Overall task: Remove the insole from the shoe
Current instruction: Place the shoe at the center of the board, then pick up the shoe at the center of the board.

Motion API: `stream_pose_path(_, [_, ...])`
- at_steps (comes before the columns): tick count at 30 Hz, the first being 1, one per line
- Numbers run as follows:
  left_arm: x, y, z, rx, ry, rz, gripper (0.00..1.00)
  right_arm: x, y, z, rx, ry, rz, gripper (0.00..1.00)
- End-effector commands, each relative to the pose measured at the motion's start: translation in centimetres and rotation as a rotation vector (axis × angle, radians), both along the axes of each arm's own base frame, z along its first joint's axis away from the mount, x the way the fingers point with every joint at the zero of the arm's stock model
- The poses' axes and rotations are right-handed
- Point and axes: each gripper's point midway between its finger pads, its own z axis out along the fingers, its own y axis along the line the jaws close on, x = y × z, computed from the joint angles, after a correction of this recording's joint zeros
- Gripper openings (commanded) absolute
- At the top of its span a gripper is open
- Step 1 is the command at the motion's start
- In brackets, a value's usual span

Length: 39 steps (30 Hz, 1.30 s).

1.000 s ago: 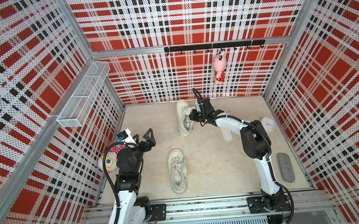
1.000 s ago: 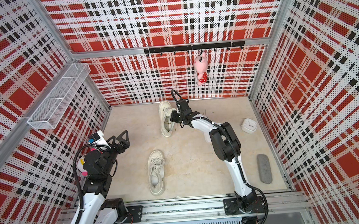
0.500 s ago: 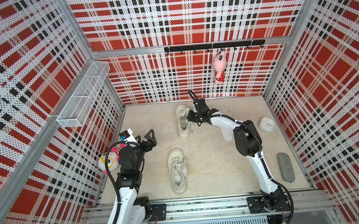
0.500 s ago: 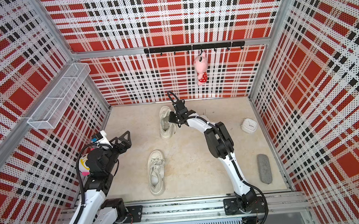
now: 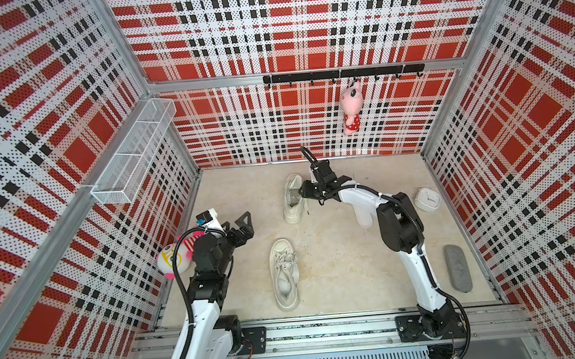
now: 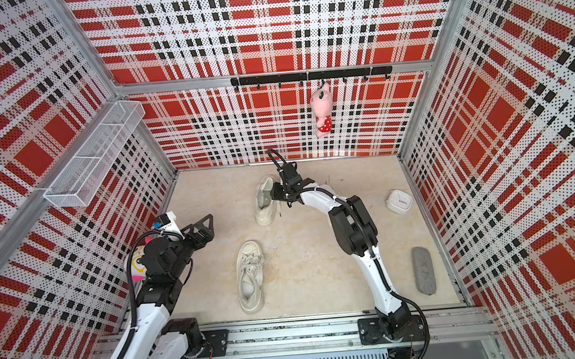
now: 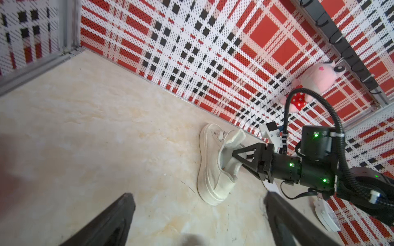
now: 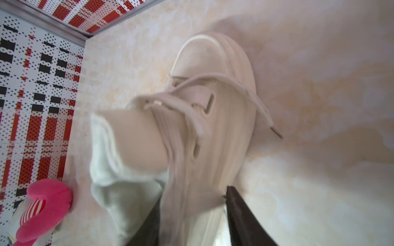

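Plaid walls (image 5: 303,30) box in a beige floor (image 5: 348,269). Nearest, at lower centre in both top views, a spare sneaker (image 5: 284,274) lies laces up. Left of it, my left gripper (image 5: 247,226) hangs spread wide, holding nothing. Farther, at mid-frame, lies the shoe (image 5: 294,209). My right gripper (image 5: 301,190) is at its mouth, fingers apart, straddling the side wall. A pale flap (image 8: 136,138) juts out: tongue or insole, I cannot tell. Beyond hangs a pink plush (image 5: 350,108).
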Motion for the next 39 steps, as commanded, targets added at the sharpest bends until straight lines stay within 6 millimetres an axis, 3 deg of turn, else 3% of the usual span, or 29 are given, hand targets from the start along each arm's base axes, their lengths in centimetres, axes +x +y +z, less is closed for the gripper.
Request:
stream_pose_path(1, [-0.8,-2.3,-1.8,-0.004,0.107,-0.052,0.97,-1.2,-1.2,8.9,0.044,-0.185,-0.011,0.51])
stream_pose_path(6, [-3.7,-8.0,-3.9,-0.083,0.182,-0.123,0.96,-5.5,-5.0,11.3,0.028,-0.25,-0.041,0.62])
stream_pose_path(13, [-7.4,-10.5,-7.6,-0.013,0.318,-0.08,0.91,-12.2,-10.6,11.6,-0.008,-0.287,-0.08,0.74])
stream_pose_path(19, [-9.9,-12.2,-11.1,0.06,0.465,-0.139,0.92,-16.1,-14.5,11.0,-0.067,-0.28,-0.126,0.85])
stream_pose_path(25, [-11.6,-12.9,-13.4,0.079,0.529,-0.161,0.88,-17.2,-16.2,11.0,-0.097,-0.293,-0.167,0.87])
stream_pose_path(32, [-12.0,-11.9,-15.4,0.182,0.559,-0.115,0.68,-16.7,-15.7,10.8,-0.083,-0.286,-0.162,0.87])
stream_pose_path(39, [-11.2,-12.0,-15.3,0.259,0.53,-0.103,0.48,-16.6,-15.6,10.7,-0.086,-0.282,-0.163,0.87])
